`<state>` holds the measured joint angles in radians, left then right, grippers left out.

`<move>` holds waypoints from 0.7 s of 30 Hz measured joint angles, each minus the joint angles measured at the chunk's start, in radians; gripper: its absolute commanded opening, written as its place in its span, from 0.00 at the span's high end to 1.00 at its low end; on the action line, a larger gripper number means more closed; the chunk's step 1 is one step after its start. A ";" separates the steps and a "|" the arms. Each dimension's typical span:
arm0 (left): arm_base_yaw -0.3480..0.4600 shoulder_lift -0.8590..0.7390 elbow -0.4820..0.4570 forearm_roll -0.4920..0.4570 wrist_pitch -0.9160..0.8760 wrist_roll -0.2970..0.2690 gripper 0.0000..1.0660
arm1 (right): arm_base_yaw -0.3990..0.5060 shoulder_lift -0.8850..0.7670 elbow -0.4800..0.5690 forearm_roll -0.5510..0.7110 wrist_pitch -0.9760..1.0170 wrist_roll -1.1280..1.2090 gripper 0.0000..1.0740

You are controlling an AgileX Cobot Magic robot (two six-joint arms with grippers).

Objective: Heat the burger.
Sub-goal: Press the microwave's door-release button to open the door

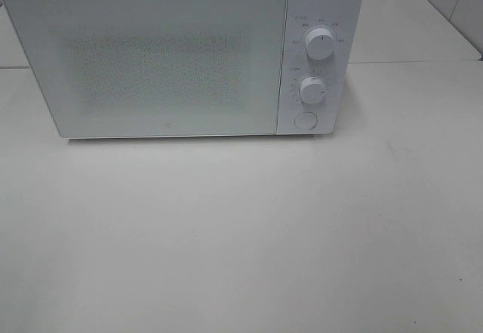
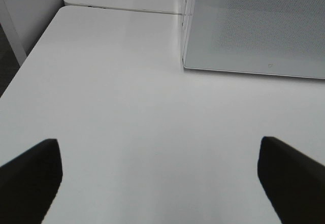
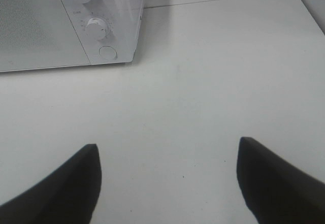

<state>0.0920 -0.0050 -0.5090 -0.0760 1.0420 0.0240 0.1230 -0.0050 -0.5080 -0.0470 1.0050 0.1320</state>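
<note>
Exterior high view: white microwave [image 1: 181, 53] sits at 12 o'clock on the pale surface [image 1: 241, 242]. Its door [image 1: 151, 61] is shut, and the speckled window is too washed out to see inside. The control strip is at about 1 o'clock, with the upper knob [image 1: 320, 44], the lower knob [image 1: 312, 90] and the round button [image 1: 305, 119] beneath them. No arms show in this view.

Burger: not visible in any view. It is not on the part of the surface that shows. It may be behind the door or off frame; cannot tell.

Left tool [image 2: 157, 150]: fingers spread wide with nothing between them, over bare surface, the microwave's door corner ahead of it. Right tool [image 3: 167, 148]: also spread wide and empty, over bare surface, with the knobs and button ahead.

Handling, judged from the task only:
- A burger should be light, soft and a loose stack.
- The layers are likely to slide on each other, and a bun top may be slick.
- A hard squeeze would probably crush the bread or push the filling out sideways.
- The best hold is likely across the sides, spanning both bun halves so the stack stays together. Close gently and keep it level.
- A grip on the top bun alone would likely lift only the bun.

The door probably needs opening first, and the round button looks like the release.
</note>
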 measured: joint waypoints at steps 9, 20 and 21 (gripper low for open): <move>0.000 0.000 0.000 0.000 0.000 0.000 0.06 | 0.000 0.004 -0.006 -0.001 -0.001 0.000 0.35; 0.000 0.000 0.000 0.000 0.000 0.000 0.06 | 0.000 0.205 -0.034 -0.002 -0.221 0.000 0.35; 0.000 0.000 0.000 0.000 0.000 0.000 0.06 | 0.000 0.205 -0.034 -0.002 -0.221 0.000 0.35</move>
<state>0.0920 -0.0050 -0.5090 -0.0760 1.0420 0.0240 0.1230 0.2000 -0.5420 -0.0490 0.7840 0.1320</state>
